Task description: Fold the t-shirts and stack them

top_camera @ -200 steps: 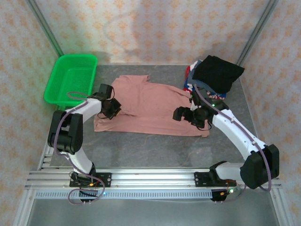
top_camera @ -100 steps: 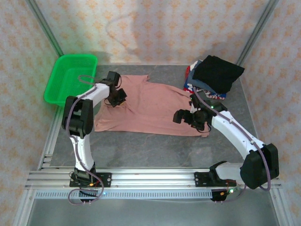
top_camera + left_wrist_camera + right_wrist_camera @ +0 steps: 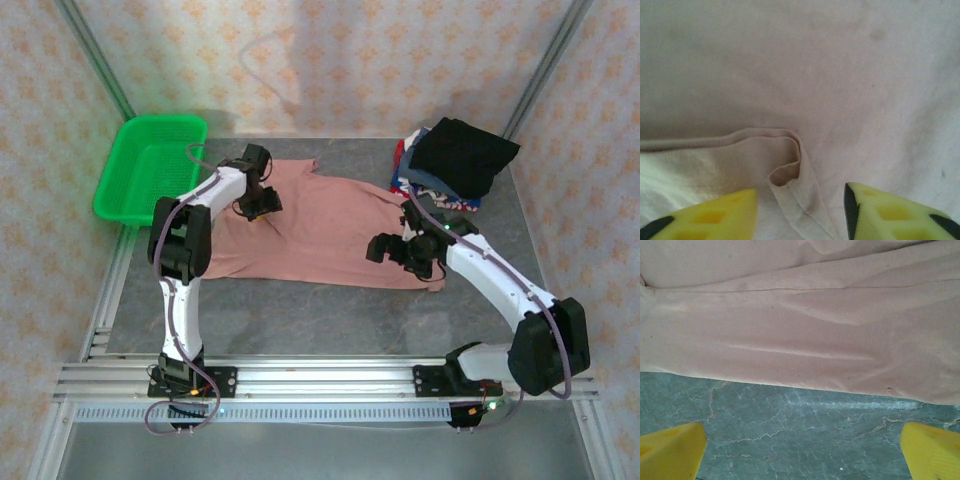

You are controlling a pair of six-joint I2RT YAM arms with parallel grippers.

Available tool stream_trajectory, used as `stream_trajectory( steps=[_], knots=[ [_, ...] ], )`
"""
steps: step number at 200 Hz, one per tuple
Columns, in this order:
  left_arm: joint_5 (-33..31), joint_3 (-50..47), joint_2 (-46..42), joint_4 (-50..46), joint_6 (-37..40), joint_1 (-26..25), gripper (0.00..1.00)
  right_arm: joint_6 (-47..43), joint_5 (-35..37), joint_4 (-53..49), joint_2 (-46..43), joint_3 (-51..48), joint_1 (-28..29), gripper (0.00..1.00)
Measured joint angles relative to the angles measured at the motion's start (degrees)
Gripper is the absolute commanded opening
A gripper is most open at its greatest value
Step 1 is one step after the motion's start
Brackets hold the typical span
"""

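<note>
A dusty-pink t-shirt lies spread across the middle of the grey table. My left gripper hovers low over its back left part. In the left wrist view its yellow fingertips stand apart on either side of a curled sleeve hem, which lies loose on the pink cloth. My right gripper is at the shirt's front right hem. It is wide open over bare table, with the pink hem just beyond it. More t-shirts sit in a pile at the back right, a black one on top.
A green mesh basket stands at the back left corner. Bare grey table runs between the shirt and the aluminium rail with the arm bases. Frame posts and patterned walls close in the back and sides.
My left gripper moved from the shirt's left edge toward the back and right, carrying the sleeve over the shirt, then opened and let it go. The right arm barely moved.
</note>
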Motion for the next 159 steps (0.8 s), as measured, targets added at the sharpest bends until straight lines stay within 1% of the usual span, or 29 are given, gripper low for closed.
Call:
stream_trajectory(
  steps=[19,32,44,60,72,94,106,113,131,145,159],
  knots=[
    [-0.4,-0.3,-1.2,0.5,-1.4,0.0,0.65,0.3,0.1,0.5,1.3,0.0,0.0,1.00],
    [-0.6,-1.1,-3.7,1.4,-2.9,0.0,0.69,0.7,0.7,0.5,2.8,0.5,0.0,1.00],
    [-0.6,-2.6,-7.9,2.7,-4.3,0.0,0.71,0.9,1.9,0.5,5.4,2.0,0.0,1.00],
    [-1.0,-5.2,-15.1,4.1,-6.2,0.0,0.70,1.3,3.8,0.8,10.0,5.2,0.0,1.00],
    [-1.2,-8.1,-20.6,5.6,-7.2,0.0,0.65,1.7,4.8,2.5,12.9,6.8,0.0,1.00],
    [-1.6,-16.3,-27.7,8.7,-9.4,0.2,0.38,2.5,6.4,5.6,18.1,8.7,-0.2,0.99],
    [-2.1,-21.9,-28.6,10.4,-9.9,0.6,0.29,3.1,6.6,7.2,21.3,9.8,-0.5,0.96],
    [-2.4,-24.8,-28.2,11.1,-10.3,0.9,0.27,3.5,6.6,8.0,23.5,10.5,-0.9,0.95],
    [-3.0,-31.5,-25.0,11.6,-11.4,2.0,0.25,4.1,7.3,9.4,28.1,11.8,-1.6,0.92],
    [-3.8,-35.3,-22.7,11.8,-11.8,3.0,0.23,4.5,8.0,9.6,29.6,11.8,-1.7,0.88],
    [-4.0,-37.4,-22.5,12.7,-12.1,4.1,0.23,4.7,8.7,9.6,29.7,11.8,-1.7,0.85]
  ],
)
